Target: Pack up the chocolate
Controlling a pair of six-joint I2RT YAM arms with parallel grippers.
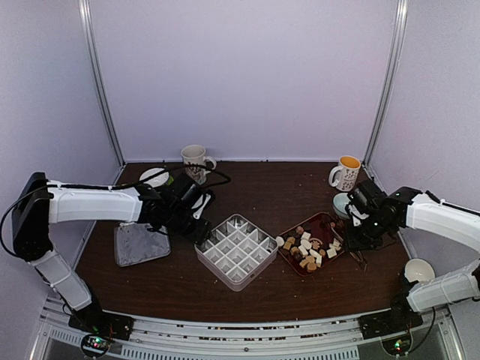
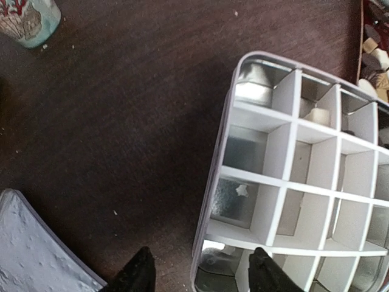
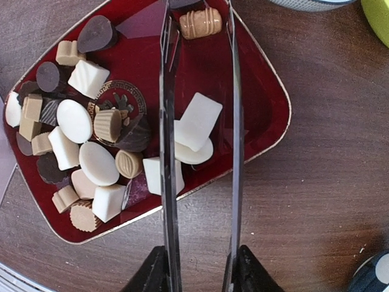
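The chocolate (image 3: 97, 161), dark, tan and white pieces, lies heaped in a red tray (image 3: 258, 103) right of the white divided box (image 1: 237, 251). My right gripper (image 3: 199, 271) is shut on long metal tongs (image 3: 167, 121). Their two blades stand apart above the tray, with a white piece (image 3: 199, 121) between them and a tan ribbed piece (image 3: 200, 22) near their tips. My left gripper (image 2: 202, 274) is open above the left corner of the divided box (image 2: 285, 182), one finger over the table and one over the box. One white piece (image 2: 317, 115) sits in a far compartment.
A patterned mug (image 1: 196, 161) and a mug with a yellow inside (image 1: 346, 172) stand at the back. A grey lid (image 1: 140, 244) lies left of the box, with a white saucer (image 1: 154, 177) behind it. A small bowl (image 1: 341, 204) and a white cup (image 1: 418, 270) are on the right.
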